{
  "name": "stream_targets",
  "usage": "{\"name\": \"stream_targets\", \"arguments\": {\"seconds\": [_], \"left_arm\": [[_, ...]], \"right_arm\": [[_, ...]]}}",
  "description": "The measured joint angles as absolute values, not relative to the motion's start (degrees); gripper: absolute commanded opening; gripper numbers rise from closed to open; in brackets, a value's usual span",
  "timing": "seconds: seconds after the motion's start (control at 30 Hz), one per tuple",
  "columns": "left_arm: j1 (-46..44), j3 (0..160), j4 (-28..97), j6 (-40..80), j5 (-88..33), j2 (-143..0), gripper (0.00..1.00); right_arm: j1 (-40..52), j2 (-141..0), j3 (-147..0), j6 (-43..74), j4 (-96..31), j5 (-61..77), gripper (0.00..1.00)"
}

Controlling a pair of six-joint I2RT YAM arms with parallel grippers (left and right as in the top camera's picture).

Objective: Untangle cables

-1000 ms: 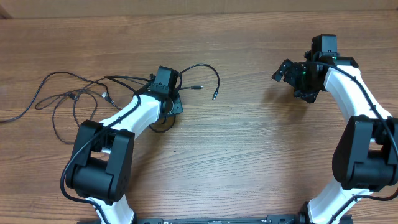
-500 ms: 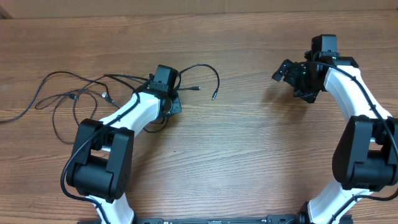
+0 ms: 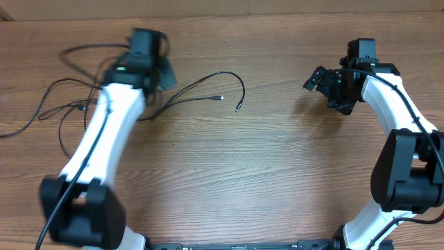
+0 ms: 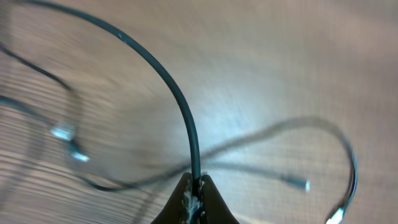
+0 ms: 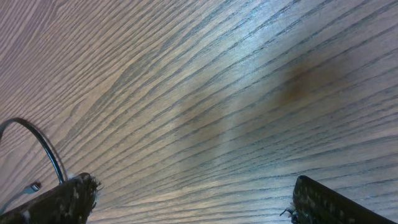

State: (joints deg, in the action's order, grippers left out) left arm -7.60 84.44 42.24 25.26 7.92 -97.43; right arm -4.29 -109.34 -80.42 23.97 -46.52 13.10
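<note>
The cables (image 3: 76, 107) lie in a loose black muddle on the table (image 3: 277, 173) at the upper left of the overhead view, with two ends and their small plugs (image 3: 238, 107) trailing toward the middle. They look thin, light and floppy (like shoelaces), so I think it is best to pinch a bare bit of cord away from the muddle and pull gently. The left hand (image 4: 194, 191) is shut tight on one thin cord (image 4: 184, 106), and far right the right hand (image 5: 193, 202) is wide open, holding nothing.

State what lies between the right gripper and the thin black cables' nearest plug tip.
Overhead view: only bare wooden table between right gripper and the plug tip.
</note>
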Motion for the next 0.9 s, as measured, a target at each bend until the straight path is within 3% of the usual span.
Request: {"name": "stream_targets", "arguments": {"seconds": [0.37,0.43,0.47,0.57,0.73,0.9], "left_arm": [[9.5,85.1,49.0,25.1,18.1,-94.8,0.04],[12.4,85.1,50.1,25.6,18.8,-95.1,0.09],[13.7,85.1,50.7,26.0,19.1,-95.1,0.18],[16.2,85.1,51.8,27.3,19.3,-95.3,0.58],[17.8,85.1,52.1,28.3,15.1,-96.1,0.95],[17.6,85.1,53.2,28.5,8.8,-97.3,1.0]], "right_arm": [[-4.3,-109.3,-80.4,24.0,-46.5,13.1,1.0],[-4.3,-109.3,-80.4,24.0,-46.5,13.1,1.0],[-4.3,-109.3,-80.4,24.0,-46.5,13.1,1.0],[-4.3,-109.3,-80.4,23.9,-46.5,13.1,1.0],[-4.3,-109.3,-80.4,24.0,-46.5,13.1,1.0],[-4.3,-109.3,-80.4,24.0,-46.5,13.1,1.0]]}}
